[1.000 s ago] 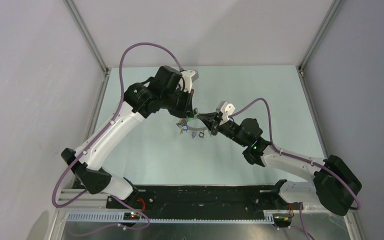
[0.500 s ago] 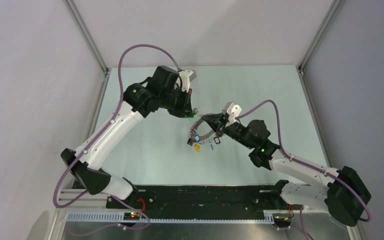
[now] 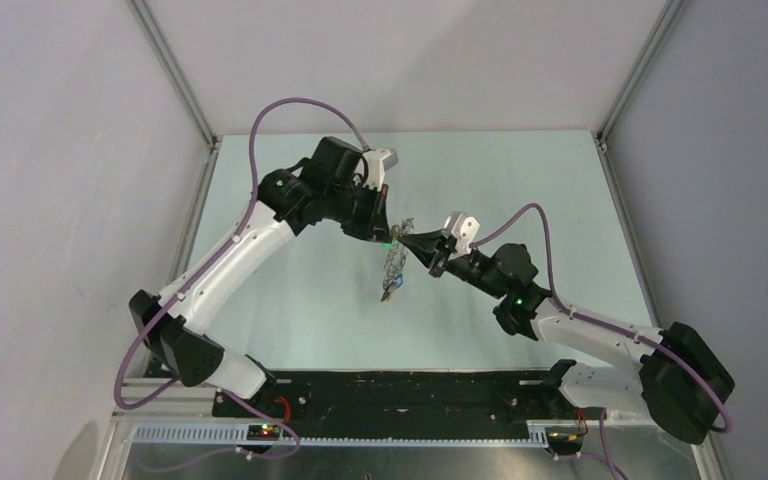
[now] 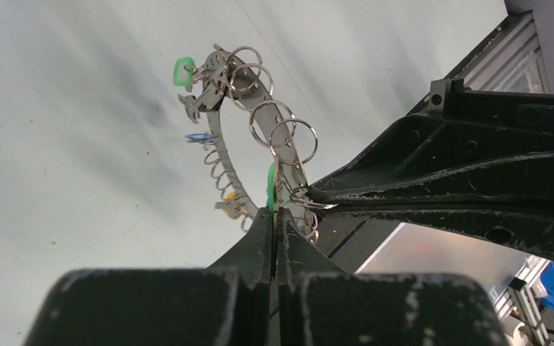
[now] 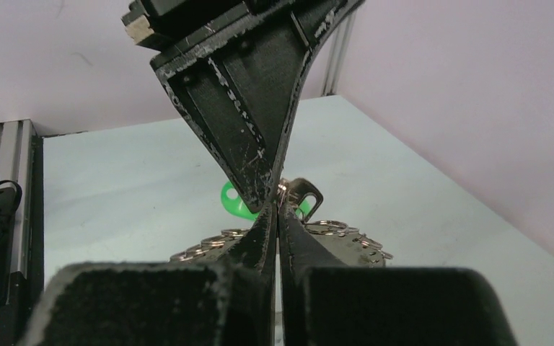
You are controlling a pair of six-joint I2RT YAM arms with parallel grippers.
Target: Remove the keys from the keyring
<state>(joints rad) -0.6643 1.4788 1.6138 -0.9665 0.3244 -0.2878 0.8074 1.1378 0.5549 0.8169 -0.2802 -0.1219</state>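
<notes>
Left wrist | left hand [image 4: 273, 216] clamped on green key [image 4: 270, 189] | right hand [image 4: 311, 198] clamped on keyring [image 4: 258, 133] beside

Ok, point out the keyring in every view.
Top external: keyring hangs at centre.
Left wrist: keyring arcs through upper centre.
Right wrist: keyring lies low centre, partly hidden.
Shared landmark: green tag at its top end.

The near end of the keyring [image 4: 239, 72] is hidden behind the left end effector [image 4: 274, 215]; overhead, the keys [image 3: 392, 275] blur together.
</notes>
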